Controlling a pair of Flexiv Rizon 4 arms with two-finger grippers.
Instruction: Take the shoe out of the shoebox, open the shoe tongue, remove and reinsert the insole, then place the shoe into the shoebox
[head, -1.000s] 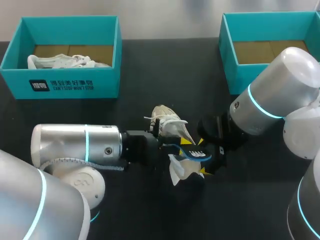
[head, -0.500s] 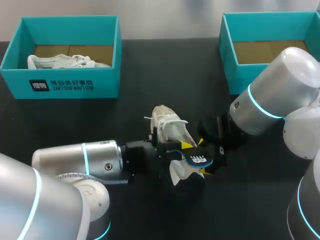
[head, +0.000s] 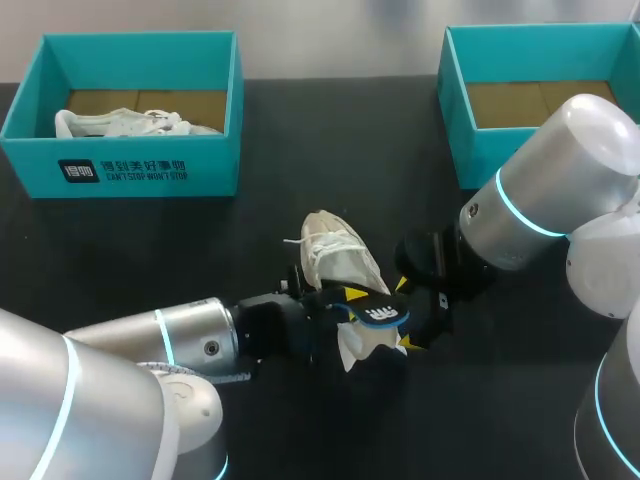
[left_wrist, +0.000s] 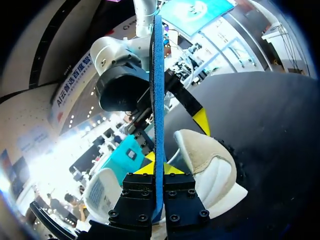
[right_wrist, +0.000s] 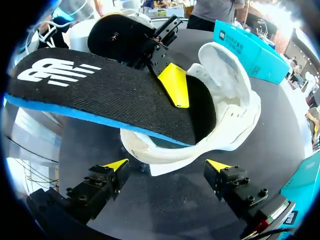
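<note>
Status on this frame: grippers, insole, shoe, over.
Left gripper shut on insole, one end inside the shoe. Right gripper open at the shoe's heel. Shoe on table, nothing else close by.

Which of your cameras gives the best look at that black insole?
The right wrist view: the insole shows its black top and blue edge, one end in the shoe. The left wrist view shows it edge-on; the head view, small.

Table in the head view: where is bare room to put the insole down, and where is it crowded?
Bare: the table between the left shoebox and the right shoebox, and the strip in front of the left shoebox. Crowded: the middle, where the left claw and the right claw stand at the shoe and the insole.
</note>
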